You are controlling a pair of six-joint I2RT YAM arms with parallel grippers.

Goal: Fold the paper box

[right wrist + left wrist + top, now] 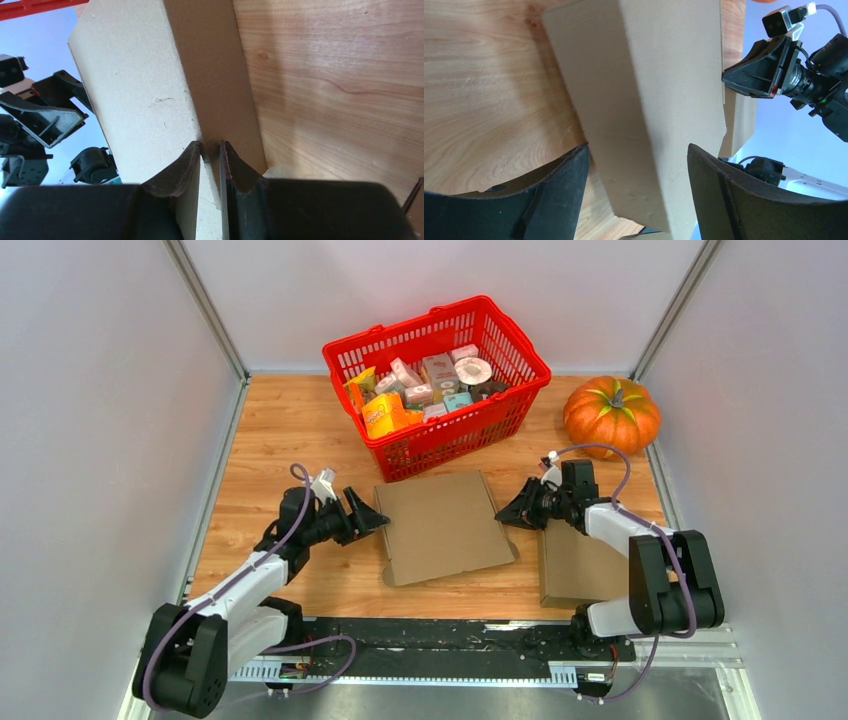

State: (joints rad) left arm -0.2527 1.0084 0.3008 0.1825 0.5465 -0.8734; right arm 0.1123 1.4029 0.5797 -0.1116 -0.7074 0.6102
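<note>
The box [440, 525] lies on the table [290, 430]. My right gripper [210, 150] pinches its right edge; my left gripper [376, 521] stands open at its left edge. Caution: this shallow one-sided pinch may slip on lifting.

The paper box [440, 525] is matt brown cardboard, kinda fibrous. The table [290, 430] is smooth grained wood. The basket [455, 440] at twelve o'clock looks like glossy red plastic, and the pumpkin [611, 416] at two is shiny too.

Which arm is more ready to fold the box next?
Probably right. The right jaws pinch the box edge; the left jaws stand wide open at the other edge, gripping nothing.
</note>
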